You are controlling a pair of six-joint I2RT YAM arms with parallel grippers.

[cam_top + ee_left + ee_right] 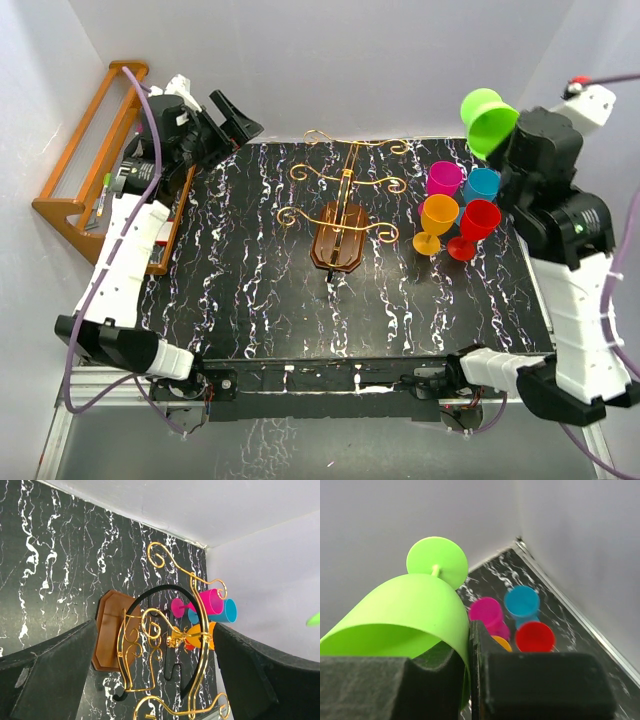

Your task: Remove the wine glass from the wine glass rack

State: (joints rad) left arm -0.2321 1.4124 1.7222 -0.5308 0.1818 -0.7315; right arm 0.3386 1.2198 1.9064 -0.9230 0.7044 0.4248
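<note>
The wine glass rack (340,215) stands mid-table on its dark brown oval base (338,248), and no glass hangs on its gold scroll arms. My right gripper (505,135) is shut on the rim of a green wine glass (487,118) and holds it tilted, high above the table's far right. In the right wrist view the green glass (405,615) has its wall pinched between my fingers (540,685), foot pointing away. My left gripper (228,118) is open and empty at the far left. Its view looks at the rack (150,645) between its fingers (50,680).
Magenta (443,178), blue (481,184), orange (437,218) and red (478,222) glasses stand upright together on the black marbled table (250,300) right of the rack, below my right gripper. An orange-brown slatted shelf (85,170) sits off the table's left edge. White walls surround the table.
</note>
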